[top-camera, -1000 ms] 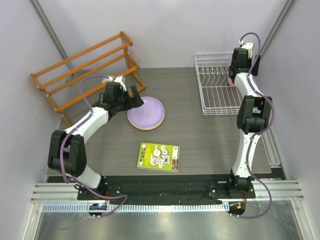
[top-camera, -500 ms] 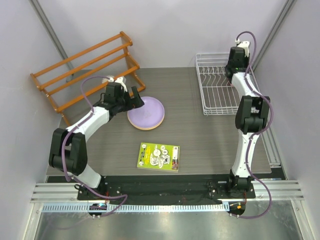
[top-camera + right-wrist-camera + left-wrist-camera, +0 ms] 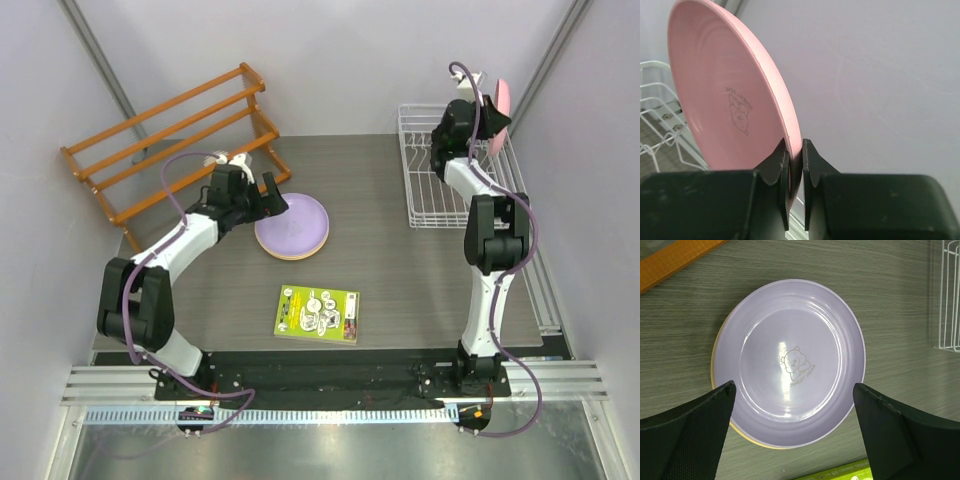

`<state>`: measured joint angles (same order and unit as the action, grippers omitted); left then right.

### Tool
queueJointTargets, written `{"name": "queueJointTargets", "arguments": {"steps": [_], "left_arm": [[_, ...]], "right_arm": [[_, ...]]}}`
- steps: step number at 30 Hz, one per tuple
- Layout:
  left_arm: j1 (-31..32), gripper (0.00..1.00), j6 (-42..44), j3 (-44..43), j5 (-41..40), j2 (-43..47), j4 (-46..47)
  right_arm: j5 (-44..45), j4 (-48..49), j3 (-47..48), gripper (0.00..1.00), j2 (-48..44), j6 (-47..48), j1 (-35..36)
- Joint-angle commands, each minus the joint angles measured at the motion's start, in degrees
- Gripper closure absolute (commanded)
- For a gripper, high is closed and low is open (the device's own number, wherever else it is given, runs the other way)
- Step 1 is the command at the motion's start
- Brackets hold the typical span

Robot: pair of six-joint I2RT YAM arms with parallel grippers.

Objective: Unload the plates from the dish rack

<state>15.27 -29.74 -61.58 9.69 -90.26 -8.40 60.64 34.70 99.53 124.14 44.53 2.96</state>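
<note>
Up on the right, the arm has risen out of the dish rack (image 3: 430, 190) since a second ago, and the pink plate (image 3: 730, 100) has come up with it, held on edge in the air above the rack's far end. On the table (image 3: 400, 270) the white wire rack shows no plate left among its prongs, as far as I can see from above. The lilac plate (image 3: 795, 370) lies flat mid-table on the orange-yellow plate (image 3: 720, 347), which shows only as a rim sliver. So two are unloaded, and I'd judge that only carrying over and setting down the third remains. The right gripper (image 3: 795, 150) has its jaws pinched on the pink plate's rim. The left gripper (image 3: 794, 386) hovers over the stack, jaws spread wide and holding nothing.
</note>
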Motion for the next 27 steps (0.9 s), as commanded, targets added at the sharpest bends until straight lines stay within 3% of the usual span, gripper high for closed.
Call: {"name": "queueJointTargets", "arguments": {"steps": [1, 3, 6, 7, 8, 10, 19, 27], "left_arm": [[0.1, 0.01, 0.3, -1.1, 0.7, 3.2, 1.2], [0.1, 0.01, 0.3, -1.2, 0.9, 3.7, 1.3], [0.1, 0.0, 0.1, -1.6, 1.6, 3.9, 1.4], [0.1, 0.01, 0.0, -1.8, 2.1, 3.9, 1.4], [0.1, 0.01, -0.1, -1.9, 3.0, 3.9, 1.5], [0.1, 0.01, -0.8, -1.6, 3.6, 3.9, 2.0], [0.1, 0.01, -2.2, -0.5, 5.7, 5.6, 4.1], [0.5, 0.01, -3.7, 1.6, 7.3, 6.8, 8.2]], "right_arm": [[6.2, 19.5, -1.7, 0.92, -7.7, 12.0, 1.8], [6.7, 15.7, -2.9, 0.92, -12.2, 5.3, 2.5], [2.7, -7.6, -3.8, 0.92, -20.3, -11.4, 5.0], [0.5, -21.1, -3.1, 0.92, -22.3, -23.1, 5.6], [-5.7, -27.8, -2.6, 0.93, -23.9, -29.5, 6.3], [-10.0, -40.8, -1.7, 0.99, -28.0, -41.5, 7.2], [-39.7, -52.9, -11.5, 0.99, -40.3, -60.5, 11.5], [-58.1, -53.1, -19.6, 0.99, -42.9, -70.4, 13.8]]}}
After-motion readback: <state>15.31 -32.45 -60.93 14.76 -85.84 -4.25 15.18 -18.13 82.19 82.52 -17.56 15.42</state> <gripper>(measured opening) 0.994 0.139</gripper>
